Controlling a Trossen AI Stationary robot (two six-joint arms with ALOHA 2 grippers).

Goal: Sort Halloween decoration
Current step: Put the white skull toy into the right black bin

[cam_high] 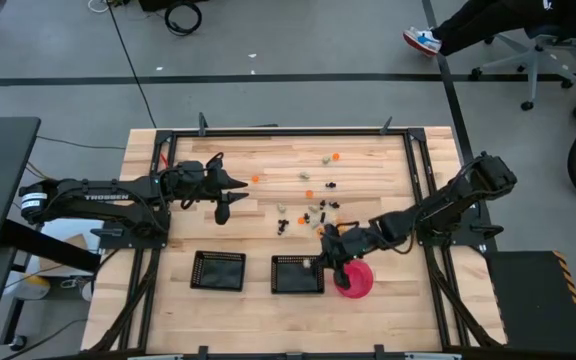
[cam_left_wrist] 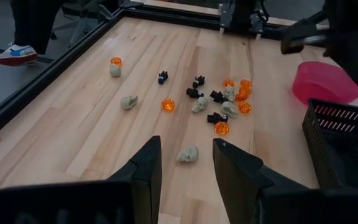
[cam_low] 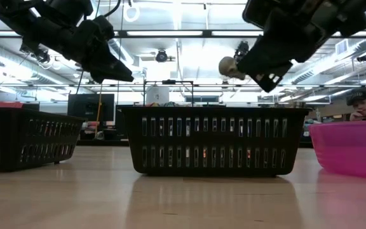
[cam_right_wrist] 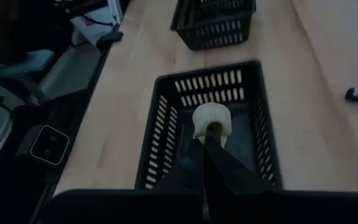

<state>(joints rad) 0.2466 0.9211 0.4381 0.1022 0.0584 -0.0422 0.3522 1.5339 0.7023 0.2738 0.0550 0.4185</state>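
Right end effector (cam_right_wrist: 209, 138) clamped on one pale cream skull trinket (cam_right_wrist: 211, 121), held in the air directly above the right-hand black mesh tray (cam_right_wrist: 166, 118). Seen level from the low view, same skull (cam_low: 231, 67) well clear of the tray's rim (cam_low: 211, 110), pinched at the fingertips. From above, right end effector (cam_high: 325, 258) at the tray's (cam_high: 297, 275) right edge, with the pink bowl (cam_high: 356, 282) just beside it on the right.

Left end effector (cam_left_wrist: 185, 163) fingers apart, nothing between them, hovering over the desk (cam_high: 168, 300) left of centre. One cream skull (cam_left_wrist: 188, 154) lying on the wood just ahead of the open fingers, not touched. Left end effector in high view (cam_high: 222, 214) near the left end of the scatter.

Remaining Halloween decoration (cam_high: 313, 205) loose on the desk, spread in the middle and toward the far side: orange pieces (cam_left_wrist: 168, 104), black pieces (cam_left_wrist: 194, 93), cream skulls (cam_left_wrist: 128, 102). Densest cluster near the right arm's side; a few strays farther out, one orange and one cream together (cam_left_wrist: 115, 66) close to the desk's edge.

Second black mesh tray (cam_high: 218, 271) to the left of the first, apart from it. Trays and bowl look empty.

Person seated in the room beyond the desk (cam_low: 365, 105), far right of low view.
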